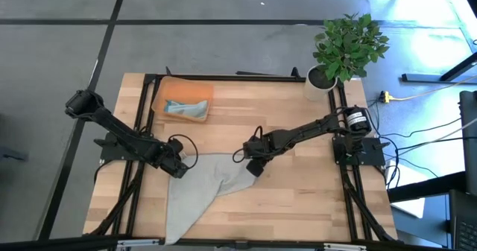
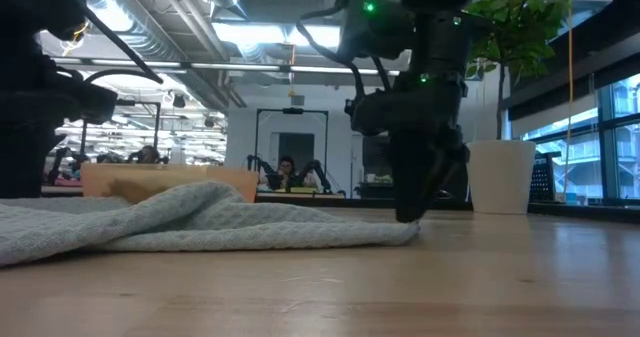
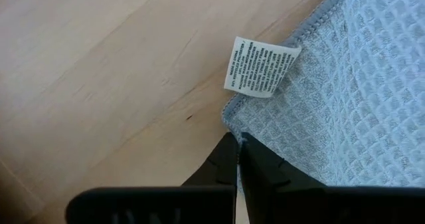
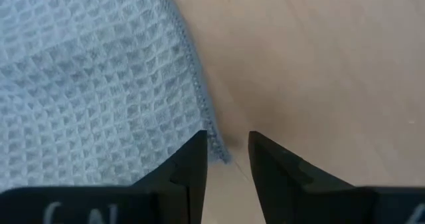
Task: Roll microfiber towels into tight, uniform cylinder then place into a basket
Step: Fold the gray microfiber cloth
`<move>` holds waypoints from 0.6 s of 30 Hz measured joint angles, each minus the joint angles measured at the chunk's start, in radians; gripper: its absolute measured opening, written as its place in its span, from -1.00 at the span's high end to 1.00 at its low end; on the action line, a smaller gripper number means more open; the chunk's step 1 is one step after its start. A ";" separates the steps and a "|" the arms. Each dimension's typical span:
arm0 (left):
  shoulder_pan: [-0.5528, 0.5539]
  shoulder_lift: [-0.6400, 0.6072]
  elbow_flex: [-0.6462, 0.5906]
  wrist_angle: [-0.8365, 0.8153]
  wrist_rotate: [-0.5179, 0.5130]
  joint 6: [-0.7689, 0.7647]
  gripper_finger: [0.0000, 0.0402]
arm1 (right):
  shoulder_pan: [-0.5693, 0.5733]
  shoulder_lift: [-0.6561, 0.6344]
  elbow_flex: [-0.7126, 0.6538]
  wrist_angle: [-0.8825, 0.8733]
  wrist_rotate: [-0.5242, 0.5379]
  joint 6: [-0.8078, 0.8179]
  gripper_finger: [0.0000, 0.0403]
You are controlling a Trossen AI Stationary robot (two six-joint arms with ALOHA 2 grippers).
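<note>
The pale grey-green towel [image 1: 205,188] lies spread and rumpled on the wooden table, one end reaching the near edge. My left gripper [image 1: 179,167] is down at its far left corner, shut on the hem beside the white label [image 3: 260,67]. My right gripper [image 1: 253,167] is down at the far right corner [image 4: 219,151], open, with the corner's tip in the narrow gap between its fingers; I cannot tell whether it touches. The teal-blue towel [image 1: 186,108] lies inside the orange basket [image 1: 165,91] at the far left. My left gripper pinches the grey-green towel's hemmed edge [image 3: 242,139] between its two fingers, just beside the label corner. The fingers come from above, slanting down. The cloth there lies on or just above the table, and the rest rests slack on the wood.
A white pot with a green plant [image 1: 328,76] stands at the far right corner. Bare wood [image 1: 313,199] lies to the right of the towel and between the towel and the basket. Black frame rails [image 1: 141,132] run along the table's sides.
</note>
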 joint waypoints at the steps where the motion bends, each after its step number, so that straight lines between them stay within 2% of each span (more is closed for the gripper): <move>1: 0.000 0.000 0.000 0.004 0.000 0.000 0.99 | 0.000 0.000 0.000 -0.001 -0.006 0.000 0.44; 11: 0.000 0.000 0.000 0.012 -0.002 0.003 0.99 | 0.000 -0.004 -0.036 0.038 -0.085 -0.054 0.44; 18: 0.000 0.000 0.000 0.012 -0.001 0.003 0.99 | 0.004 -0.007 -0.065 0.096 -0.086 -0.157 0.45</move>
